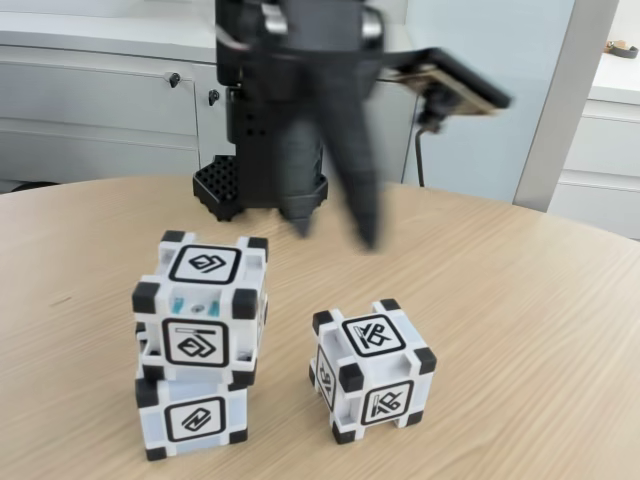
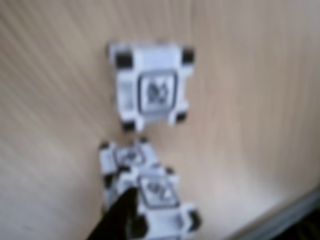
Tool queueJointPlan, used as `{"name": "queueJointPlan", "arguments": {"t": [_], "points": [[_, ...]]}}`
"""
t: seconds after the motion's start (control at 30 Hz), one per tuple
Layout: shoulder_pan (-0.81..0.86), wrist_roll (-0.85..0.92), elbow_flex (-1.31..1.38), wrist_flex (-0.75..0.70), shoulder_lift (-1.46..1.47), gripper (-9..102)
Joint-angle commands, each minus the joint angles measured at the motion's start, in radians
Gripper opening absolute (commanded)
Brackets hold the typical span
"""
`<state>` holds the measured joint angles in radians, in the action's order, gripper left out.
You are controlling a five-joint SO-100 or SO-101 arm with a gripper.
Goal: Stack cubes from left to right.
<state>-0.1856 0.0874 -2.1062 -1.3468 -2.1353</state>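
Note:
Two white cubes with black corners stand stacked at the left of the fixed view. The upper cube [image 1: 205, 310] sits slightly askew on the lower cube [image 1: 192, 420]. A third cube [image 1: 372, 370] stands alone on the table to their right. My gripper [image 1: 333, 228] hangs blurred above and behind the cubes, open, with nothing between its dark fingers. The wrist view looks down on the single cube [image 2: 150, 87] and the stack [image 2: 145, 190], with one dark finger [image 2: 120, 217] at the bottom edge over the stack.
The round wooden table [image 1: 520, 330] has bare room to the right and behind the cubes. The arm's black base [image 1: 250, 185] stands at the back. Grey cabinets [image 1: 90, 100] lie beyond. The table edge [image 2: 280, 220] shows at the wrist view's lower right.

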Motion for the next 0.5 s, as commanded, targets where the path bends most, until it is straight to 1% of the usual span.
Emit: {"name": "queueJointPlan", "arguments": {"t": [0.0,0.13,0.33,0.47], "points": [[-0.058,-0.023,0.006,-0.005,-0.014,42],[-0.08,-0.026,0.005,-0.005,0.008,42],[-0.064,-0.038,0.006,-0.005,0.184,42],[-0.061,-0.034,0.008,-0.003,0.252,42]]}}
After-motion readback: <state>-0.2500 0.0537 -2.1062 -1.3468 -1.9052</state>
